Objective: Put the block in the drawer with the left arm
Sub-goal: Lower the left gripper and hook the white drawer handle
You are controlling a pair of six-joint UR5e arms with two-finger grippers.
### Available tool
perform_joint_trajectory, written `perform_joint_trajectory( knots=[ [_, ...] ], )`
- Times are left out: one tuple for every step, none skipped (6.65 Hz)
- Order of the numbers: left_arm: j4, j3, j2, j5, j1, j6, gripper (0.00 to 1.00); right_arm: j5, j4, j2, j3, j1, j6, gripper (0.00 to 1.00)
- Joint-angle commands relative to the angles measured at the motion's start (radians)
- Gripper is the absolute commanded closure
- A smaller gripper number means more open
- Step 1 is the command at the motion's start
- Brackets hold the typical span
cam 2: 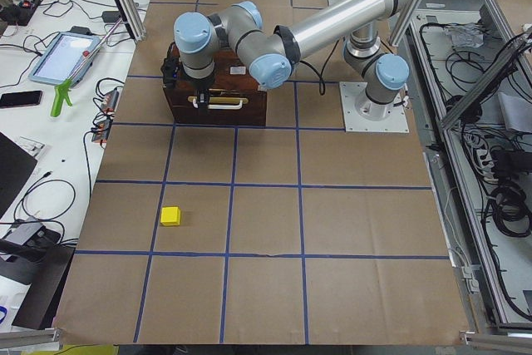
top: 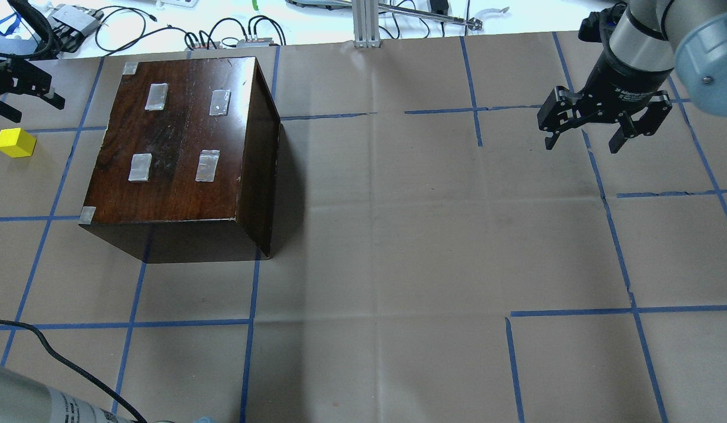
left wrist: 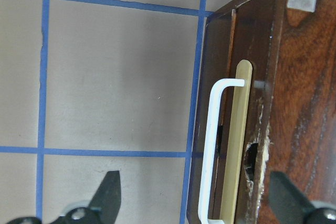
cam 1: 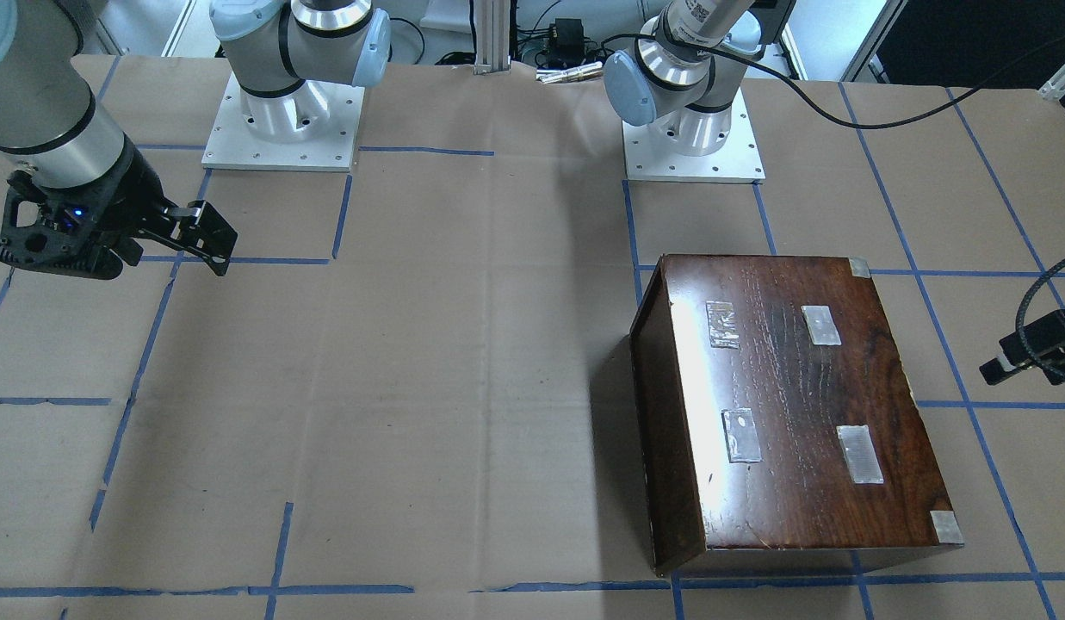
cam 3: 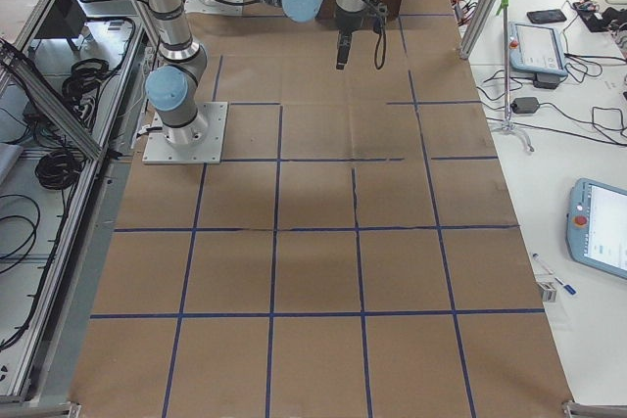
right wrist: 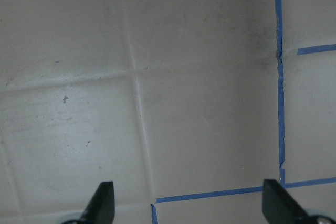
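Both grippers stand with jaws apart and hold nothing. The left gripper (left wrist: 197, 198) hovers over the front face of the dark box (top: 181, 135), one finger on each side of the white handle (left wrist: 212, 145). The drawer (left wrist: 236, 145) looks fully shut, with only its pale front edge showing behind the handle.

Step in hand, as I read it: open the drawer, with the block not yet picked up. The block (top: 14, 143) sits on the paper-covered table (top: 398, 235) at the far left, well apart from the box and on the same side as the drawer front.

Next move calls for closing on the handle and pulling straight out, away from the box. After that, reach over to the block. The handle is thin and close to the face, so finger depth matters.

Around: tape patches (top: 156, 96) on the box top. The right gripper (top: 582, 144) hangs over bare paper at the far right, well apart, so it is likely no hindrance. The pull direction runs toward the block, so an extended drawer could come near it.
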Motion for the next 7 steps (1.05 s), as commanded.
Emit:
perform_joint_trajectory(
  knots=[
    [-0.014, -0.008, -0.030, -0.059, 0.005, 0.013, 0.01, 0.000, 0.000, 0.001, 0.000, 0.000, 0.000, 0.00],
    [-0.043, -0.008, -0.037, -0.064, 0.007, 0.059, 0.01, 0.000, 0.000, 0.001, 0.000, 0.000, 0.000, 0.00],
    [-0.061, -0.010, -0.051, -0.074, 0.007, 0.090, 0.01, 0.000, 0.000, -0.001, 0.000, 0.000, -0.001, 0.00],
    [-0.065, -0.010, -0.068, -0.071, 0.002, 0.093, 0.02, 0.000, 0.000, -0.001, 0.000, 0.000, -0.001, 0.00],
    [-0.065, -0.011, -0.083, -0.070, 0.002, 0.114, 0.02, 0.000, 0.000, -0.001, 0.000, 0.000, 0.000, 0.00],
    [-0.066, -0.011, -0.096, -0.067, 0.001, 0.125, 0.02, 0.000, 0.000, 0.001, 0.000, 0.000, -0.001, 0.00],
    [-0.065, -0.028, -0.099, -0.064, -0.001, 0.127, 0.02, 0.000, 0.000, -0.001, 0.000, 0.000, -0.001, 0.00]
  ],
)
